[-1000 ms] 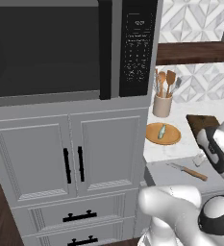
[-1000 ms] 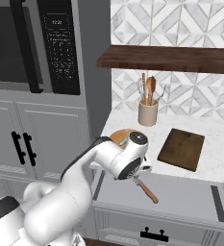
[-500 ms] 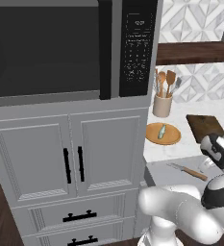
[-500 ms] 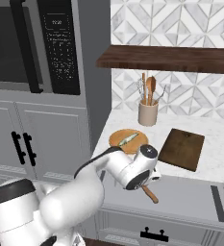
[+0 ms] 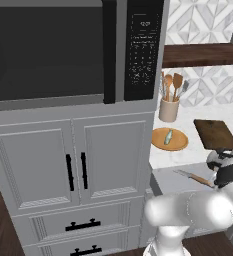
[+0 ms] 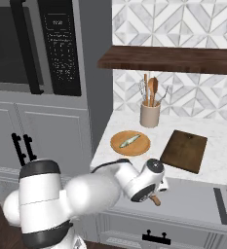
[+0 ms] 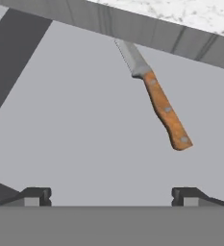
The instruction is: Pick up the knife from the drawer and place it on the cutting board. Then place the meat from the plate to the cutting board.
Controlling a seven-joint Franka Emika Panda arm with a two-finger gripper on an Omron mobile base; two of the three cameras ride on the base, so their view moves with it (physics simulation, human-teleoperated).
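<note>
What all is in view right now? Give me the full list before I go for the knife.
knife: 1, silver blade, brown handle, lying in the open drawer
drawer: 1, light grey, pulled open
cutting board: 1, dark brown, on the counter
plate: 1, orange-tan, left of the board
meat: 1, pale greenish, on the plate
utensil crock: 1, cream, holding wooden spoons
shelf: 1, dark wood, on the wall
microwave: 1, black, above the cabinet
gripper: 1, dark fingertips spread, above the drawer floor, short of the knife
</note>
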